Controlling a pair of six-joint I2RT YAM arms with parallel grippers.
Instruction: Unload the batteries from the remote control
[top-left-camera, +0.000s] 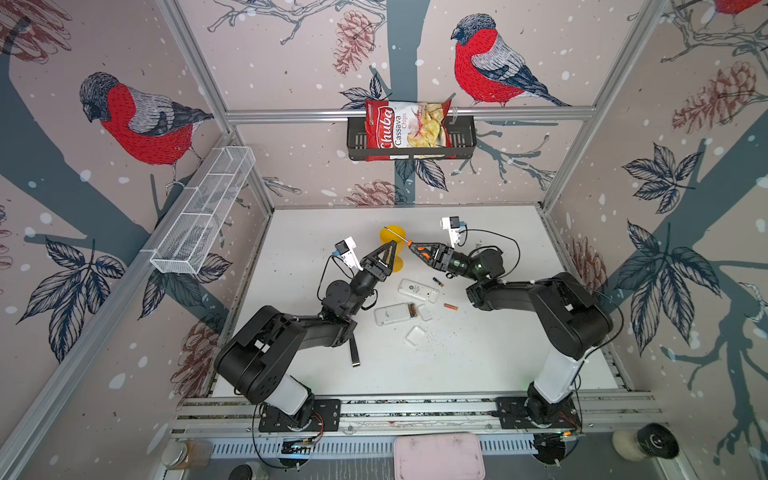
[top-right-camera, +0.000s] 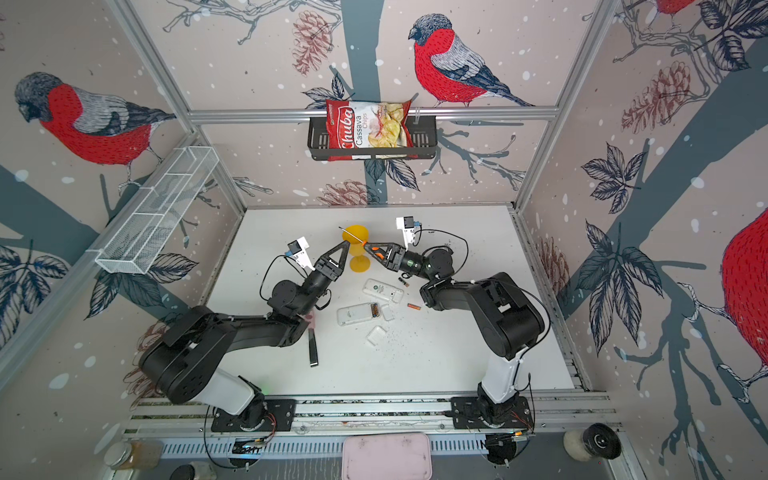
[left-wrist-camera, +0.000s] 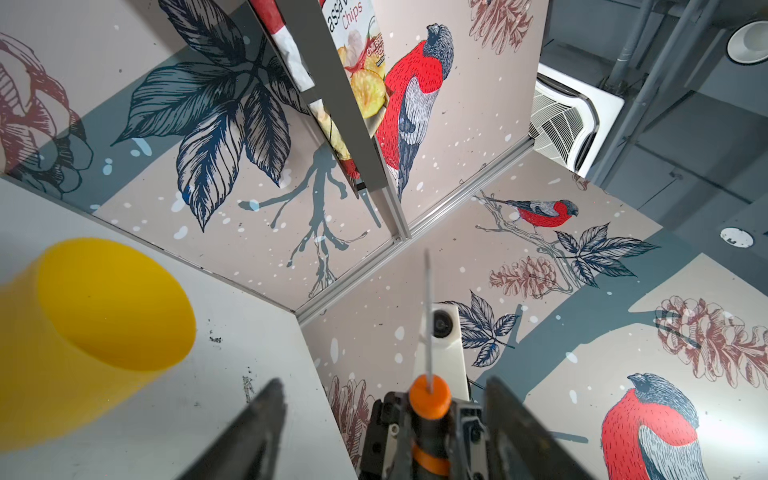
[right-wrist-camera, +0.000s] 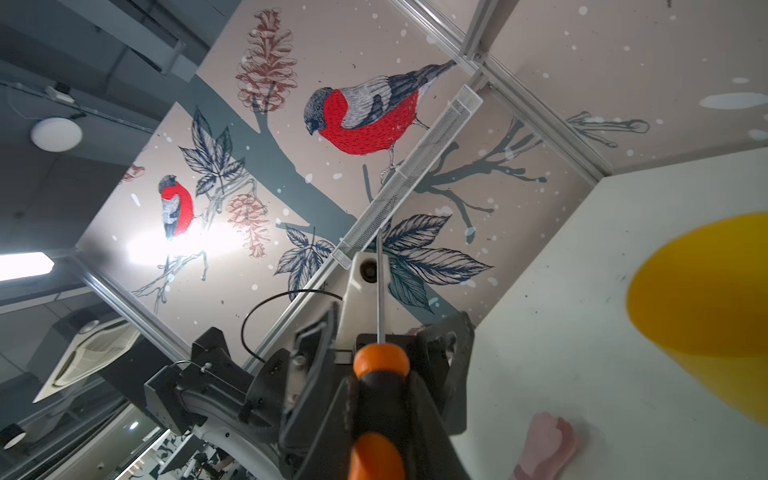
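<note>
The right end effector (top-left-camera: 415, 248) is clamped on the screwdriver (top-left-camera: 398, 235) handle, while the left end effector (top-left-camera: 390, 249) gapes wide, holding nothing. Two batteries (top-left-camera: 411, 310) sit in the remote control (top-left-camera: 392, 315), just below centre in both top views. Danger: the shaft overhangs the yellow goblet (top-left-camera: 388, 237), and a careless swing could topple it.
</note>
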